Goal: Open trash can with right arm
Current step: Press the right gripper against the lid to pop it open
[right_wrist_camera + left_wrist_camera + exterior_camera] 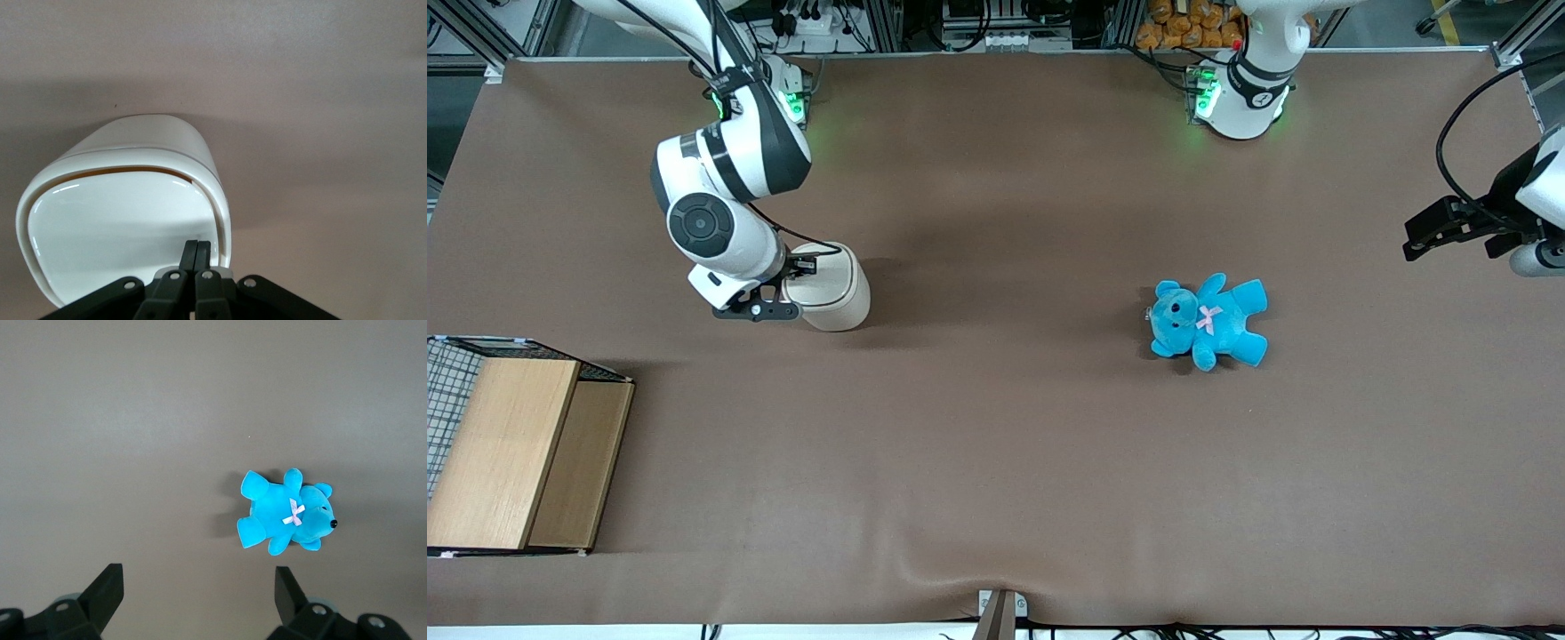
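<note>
The trash can (838, 293) is a small cream-white bin that stands on the brown table toward the working arm's end. In the right wrist view its flat glossy lid (120, 233) lies inside the rounded rim. A thin brownish gap (133, 171) shows along one edge of the lid. The right arm (720, 187) reaches down over the bin. Its black gripper (197, 248) is shut with the two fingers pressed together and nothing between them. The fingertips are over the lid, close to the rim. In the front view the gripper (799, 277) is at the bin's top edge.
A blue teddy (1208, 320) lies on the table toward the parked arm's end, and it also shows in the left wrist view (287, 517). A light wooden box with wire mesh (516, 453) stands at the table's edge, nearer to the front camera than the bin.
</note>
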